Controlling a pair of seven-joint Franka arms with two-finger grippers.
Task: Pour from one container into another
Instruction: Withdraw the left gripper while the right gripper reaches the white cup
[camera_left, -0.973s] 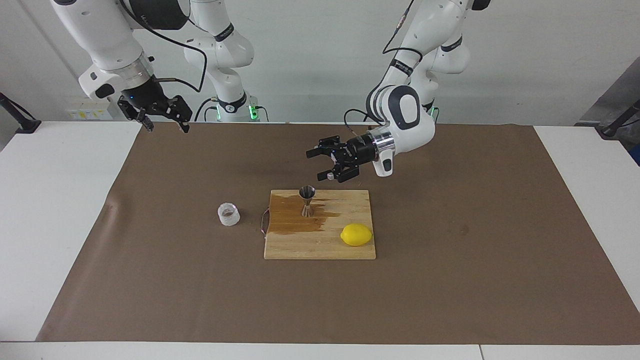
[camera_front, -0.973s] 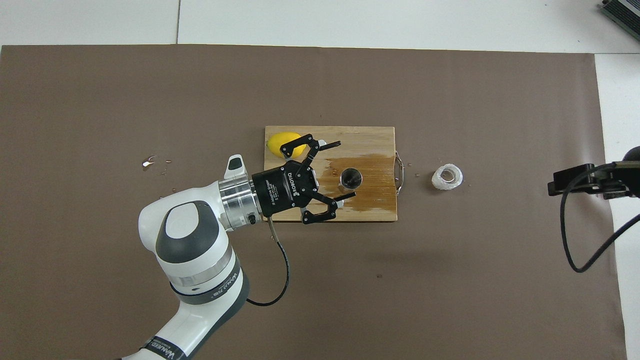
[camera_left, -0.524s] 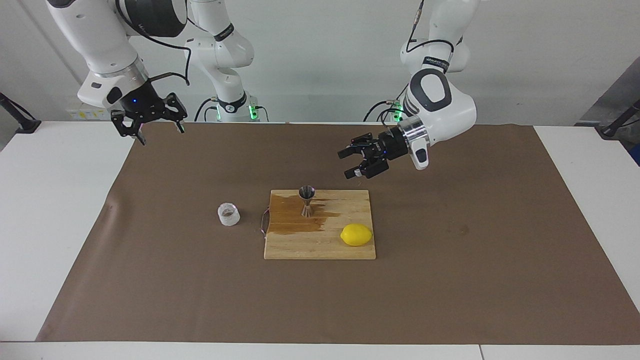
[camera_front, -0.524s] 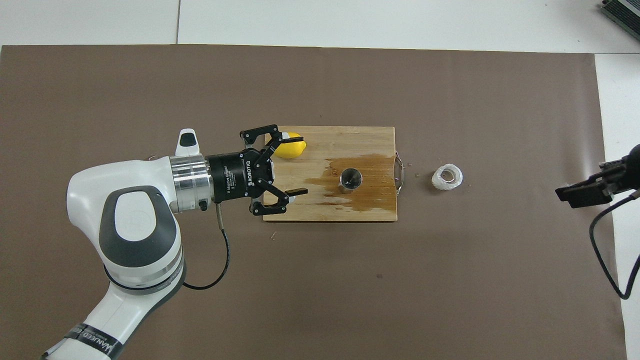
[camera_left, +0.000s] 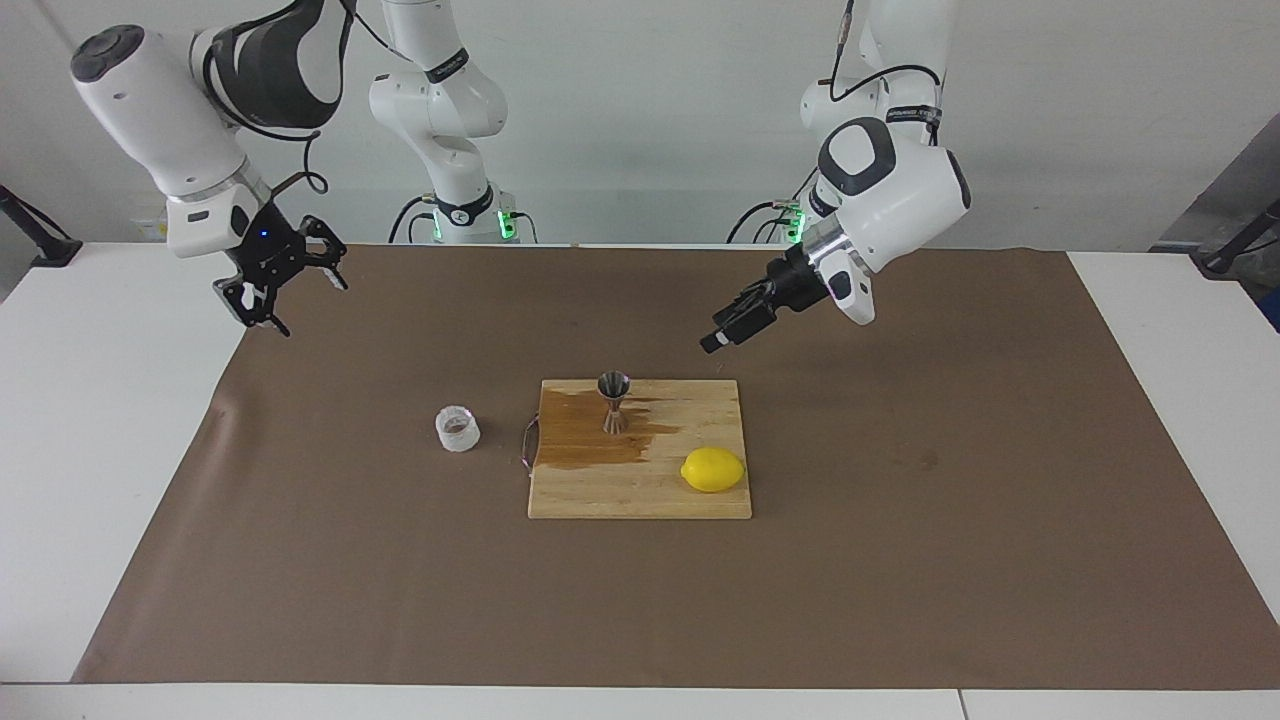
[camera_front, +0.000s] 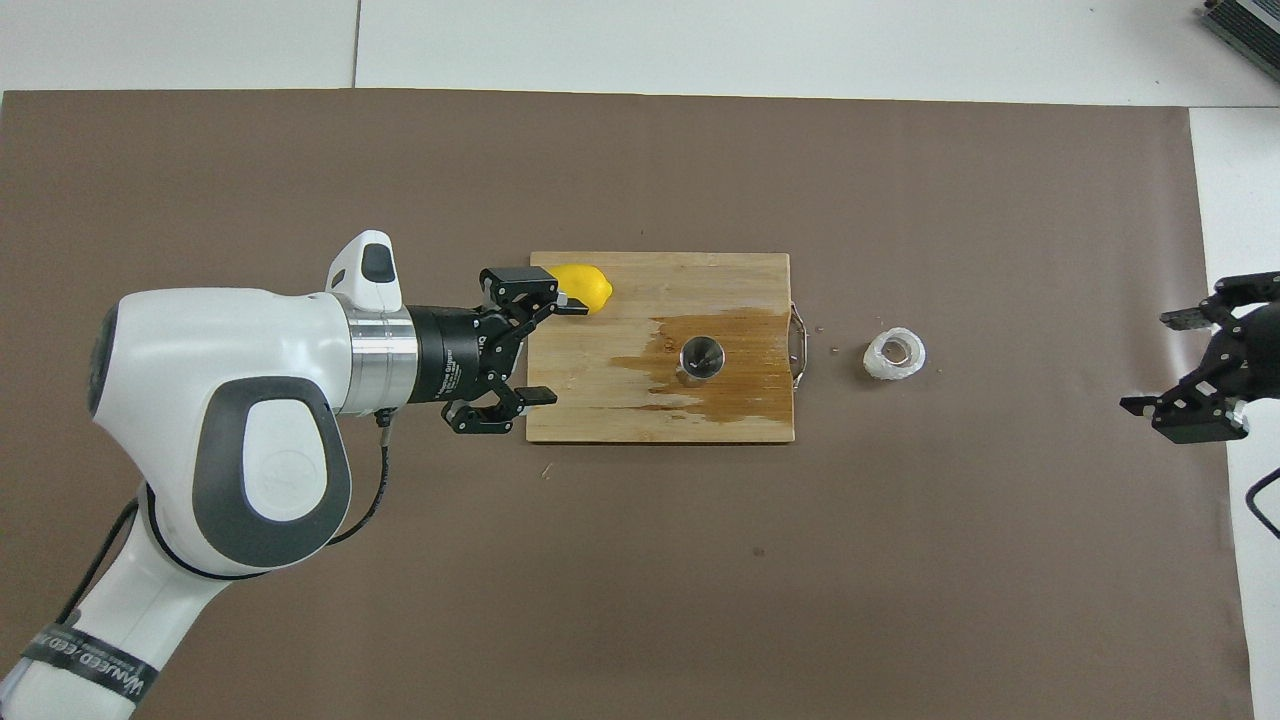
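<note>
The small clear cup (camera_left: 457, 429) (camera_front: 894, 354) stands on the brown mat beside the cutting board, toward the right arm's end. The steel jigger (camera_left: 614, 402) (camera_front: 701, 357) stands upright on the wooden cutting board (camera_left: 640, 492) (camera_front: 650, 415), in a dark wet patch. My left gripper (camera_left: 713, 342) (camera_front: 556, 351) hangs open and empty over the board's end toward the left arm, apart from the jigger. My right gripper (camera_left: 305, 302) (camera_front: 1150, 361) is raised, open and empty, over the mat's edge at the right arm's end, well away from the cup.
A yellow lemon (camera_left: 713, 469) (camera_front: 582, 286) lies on the board's corner toward the left arm's end, farther from the robots than the jigger. A brown mat (camera_left: 900, 560) covers the white table. A small metal handle (camera_front: 798, 345) sticks out of the board toward the cup.
The left gripper has drawn back from beside the jigger toward the left arm's end and turned edge-on. The right gripper has turned downward and sunk lower over the mat's edge. Both stayed open.
</note>
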